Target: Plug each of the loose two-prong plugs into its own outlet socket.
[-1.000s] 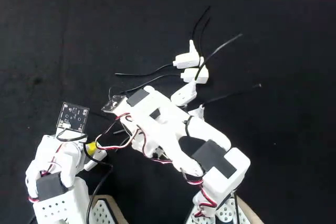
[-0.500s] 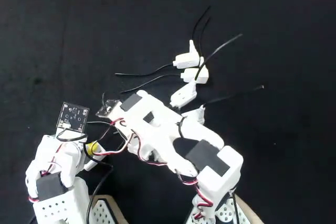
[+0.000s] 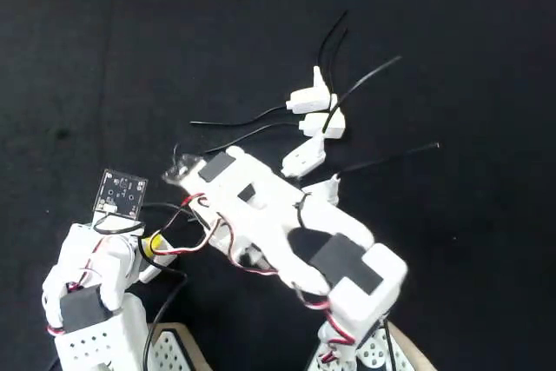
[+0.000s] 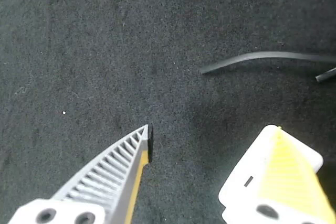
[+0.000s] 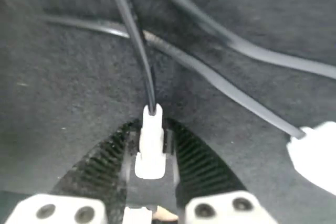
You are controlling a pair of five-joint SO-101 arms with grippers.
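One small white plug [image 5: 151, 153], black cord [image 5: 132, 35], pinched in right gripper [image 5: 152, 129].

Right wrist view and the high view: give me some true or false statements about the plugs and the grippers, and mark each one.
1. The right gripper is shut on a white plug. True.
2. The left gripper holds a plug. False: it is open, with nothing between its fingers, over the black cloth.
3. The held plug's cord is white. False: it is black.
4. Black cloth covers the table. True.
5. Several white connectors with black cords lie close together near the table's middle. True.
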